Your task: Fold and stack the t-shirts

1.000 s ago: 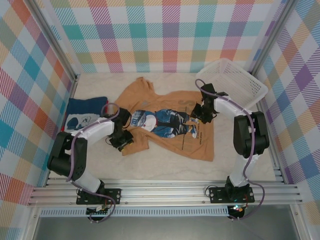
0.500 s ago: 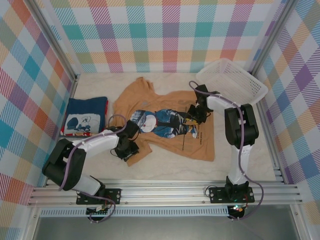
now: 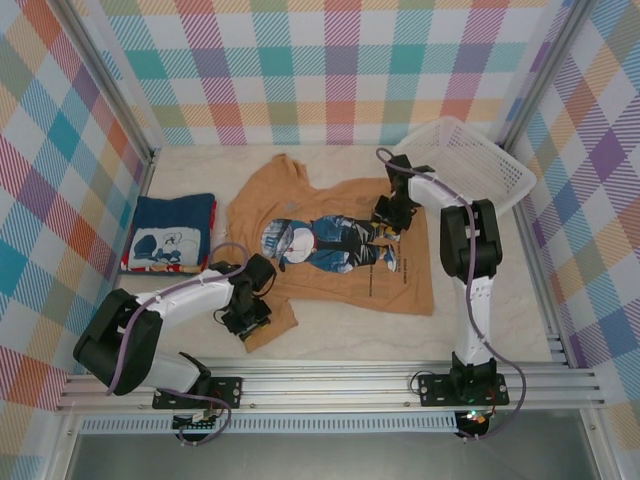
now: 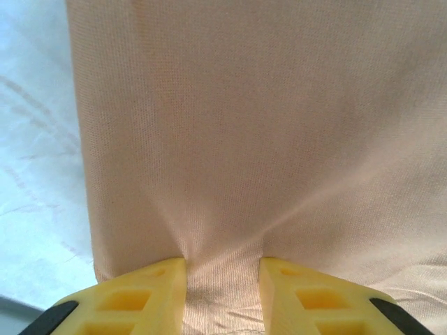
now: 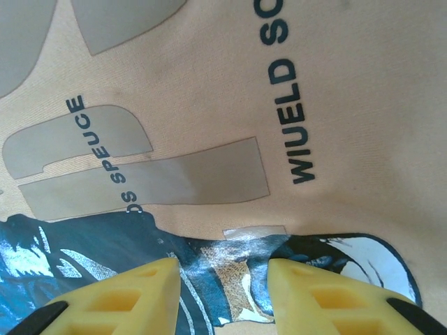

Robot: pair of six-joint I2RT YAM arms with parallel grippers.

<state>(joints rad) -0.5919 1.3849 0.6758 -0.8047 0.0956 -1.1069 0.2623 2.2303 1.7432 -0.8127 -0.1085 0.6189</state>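
top cam overhead, wide; wrist cams close on shirt [image 3: 335, 292]

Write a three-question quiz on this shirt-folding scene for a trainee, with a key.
1. True or false: the navy blue t-shirt lies folded, to the left of the tan-orange t-shirt.
2. Where on the table is the white basket? A. far right corner B. near left corner C. centre
3. Fill in: the left gripper pinches the ___ t-shirt.
Key: 1 true; 2 A; 3 tan-orange.
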